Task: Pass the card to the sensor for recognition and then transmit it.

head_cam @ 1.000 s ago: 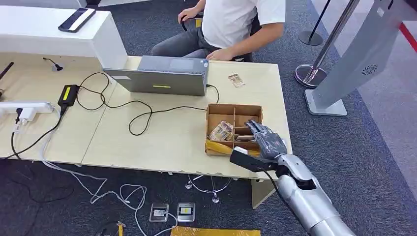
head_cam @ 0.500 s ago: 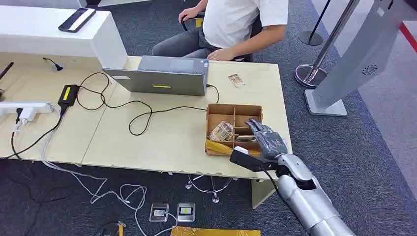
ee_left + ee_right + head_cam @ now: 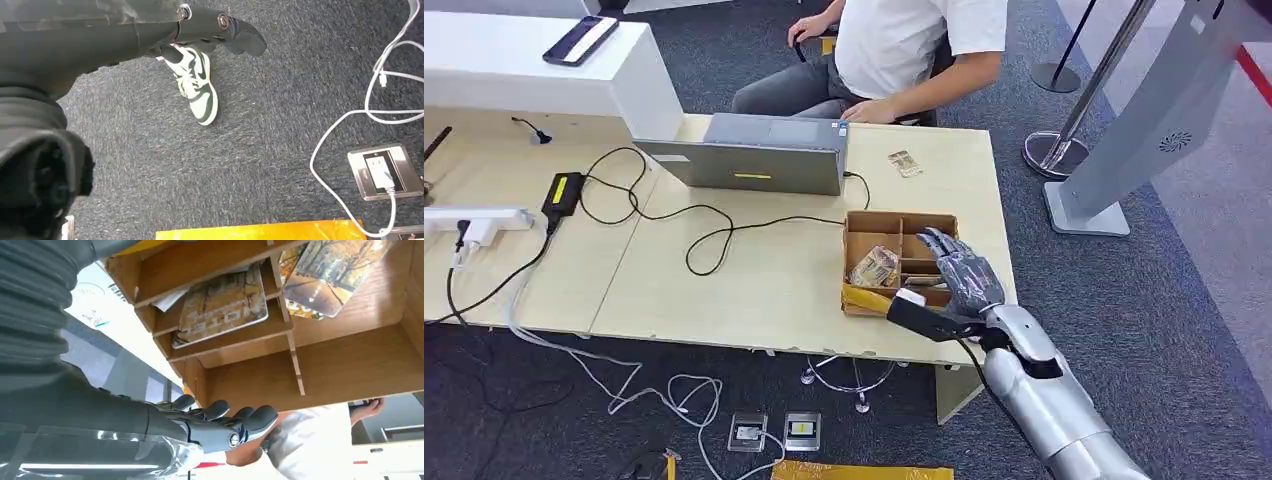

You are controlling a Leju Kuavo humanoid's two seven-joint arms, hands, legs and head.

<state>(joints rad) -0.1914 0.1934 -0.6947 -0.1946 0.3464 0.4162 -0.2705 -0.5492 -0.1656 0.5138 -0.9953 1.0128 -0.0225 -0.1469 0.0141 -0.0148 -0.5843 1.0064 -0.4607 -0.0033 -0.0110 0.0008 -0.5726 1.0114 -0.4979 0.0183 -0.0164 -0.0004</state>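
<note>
Right robot hand (image 3: 961, 275) poised over the right-hand slots of a divided cardboard box (image 3: 860, 228) on the pale surface (image 3: 754, 275), fingers (image 3: 220, 410) spread apart and holding nothing. Just beyond the fingertips in the wrist view, a brown printed card (image 3: 222, 307) leaning upright in a narrow slot, with a leaf-patterned card (image 3: 332, 272) in the next compartment and another card (image 3: 904, 163) well ahead on the surface near a seated person (image 3: 904, 45) behind a laptop (image 3: 759, 160). Left robot hand (image 3: 215, 30) hanging over the carpeted floor, fingers loosely curled
</note>
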